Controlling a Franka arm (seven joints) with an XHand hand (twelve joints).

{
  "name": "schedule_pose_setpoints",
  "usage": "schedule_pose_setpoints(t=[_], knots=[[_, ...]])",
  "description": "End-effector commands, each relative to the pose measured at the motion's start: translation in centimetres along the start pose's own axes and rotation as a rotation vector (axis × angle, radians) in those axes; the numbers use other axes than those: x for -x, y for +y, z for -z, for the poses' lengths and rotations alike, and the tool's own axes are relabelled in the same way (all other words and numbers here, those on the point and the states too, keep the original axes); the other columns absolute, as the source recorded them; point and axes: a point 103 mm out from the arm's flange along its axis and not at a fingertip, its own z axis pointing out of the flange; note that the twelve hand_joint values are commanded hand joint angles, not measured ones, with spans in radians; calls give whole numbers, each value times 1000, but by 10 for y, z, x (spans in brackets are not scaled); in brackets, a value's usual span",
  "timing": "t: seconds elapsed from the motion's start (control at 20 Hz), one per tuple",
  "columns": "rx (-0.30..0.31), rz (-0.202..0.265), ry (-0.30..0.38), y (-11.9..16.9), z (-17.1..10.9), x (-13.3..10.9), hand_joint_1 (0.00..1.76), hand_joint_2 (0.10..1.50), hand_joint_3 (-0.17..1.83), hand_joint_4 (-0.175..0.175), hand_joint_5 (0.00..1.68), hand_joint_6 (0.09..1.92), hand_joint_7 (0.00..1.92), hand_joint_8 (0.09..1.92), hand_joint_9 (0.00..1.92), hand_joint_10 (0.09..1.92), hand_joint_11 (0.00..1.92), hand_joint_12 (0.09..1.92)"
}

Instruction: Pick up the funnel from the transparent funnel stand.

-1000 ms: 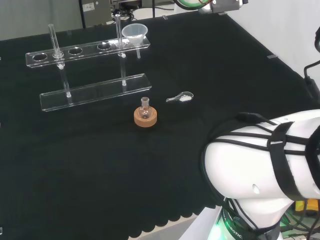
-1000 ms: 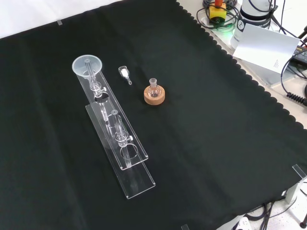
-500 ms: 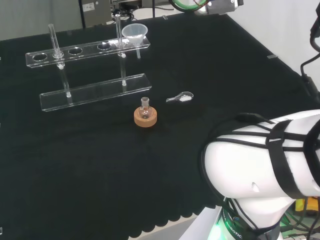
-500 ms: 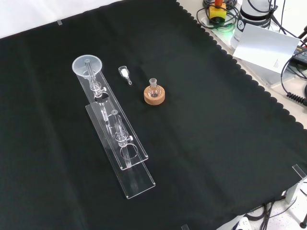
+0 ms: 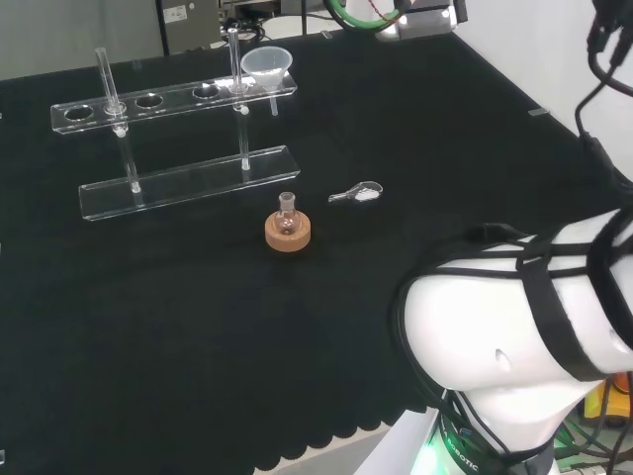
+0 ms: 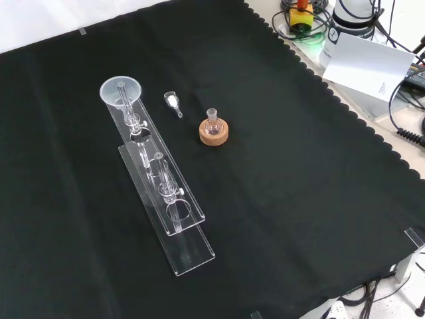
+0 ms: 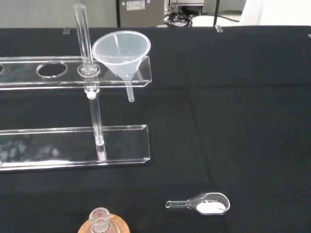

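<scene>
The funnel (image 7: 121, 52) sat in the end hole of the transparent funnel stand (image 7: 73, 150), near the upright rod (image 7: 83, 39). I could not tell the hand's state. A careless approach might hit the rod and tip the stand.

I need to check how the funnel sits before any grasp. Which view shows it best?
The wrist view: the funnel is close and large, its cone seated in the stand's end hole, stem hanging below. The head view shows it small and far; the front view looks down into its mouth.
</scene>
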Motion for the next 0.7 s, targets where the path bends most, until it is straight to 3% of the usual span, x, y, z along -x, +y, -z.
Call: schedule_pose_setpoints(t=[0.05, 0.45, 0.7], knots=[[0, 4, -25, 87, -18, -4, 0, 1172, 369, 15, 120, 87, 27, 166, 57, 591, 0, 1285], [-25, 35, -77, 160, -24, -25, 71, 1119, 269, 18, 118, 87, 15, 379, 100, 670, 0, 1329], [-56, 68, -123, 185, -40, -42, 307, 1007, 220, 11, 172, 87, 37, 480, 135, 685, 0, 1348]])
